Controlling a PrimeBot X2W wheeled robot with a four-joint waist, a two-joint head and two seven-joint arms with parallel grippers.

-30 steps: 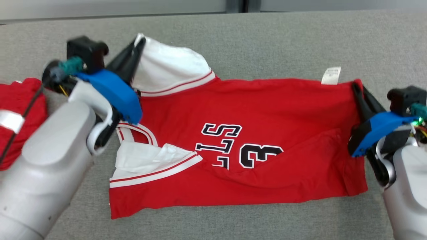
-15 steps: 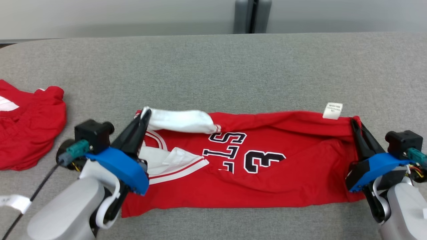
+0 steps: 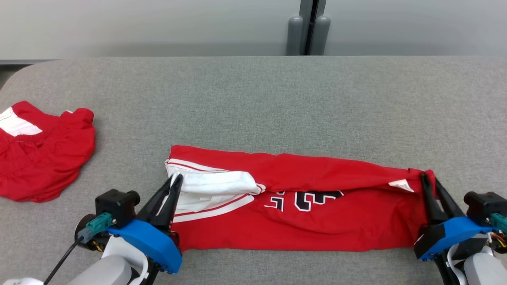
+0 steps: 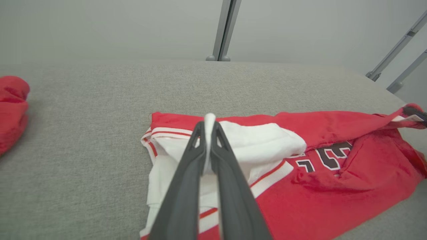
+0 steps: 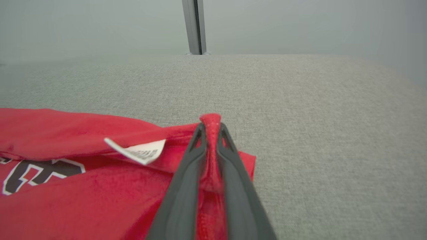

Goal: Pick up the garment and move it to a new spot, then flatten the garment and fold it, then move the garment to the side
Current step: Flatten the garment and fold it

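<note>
The left pincer (image 3: pixel 177 179) and right pincer (image 3: pixel 427 176) are clamping the red jersey (image 3: pixel 317 229), needing equal tension while folding toward the near edge of the desk (image 3: pixel 253 99).

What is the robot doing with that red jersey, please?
The robot is folding a red jersey on the grey table. Its left hand is shut on the white armhole end, its right hand on the hem corner by the label, holding that edge over the printed number. Another red garment lies apart on the left.
</note>
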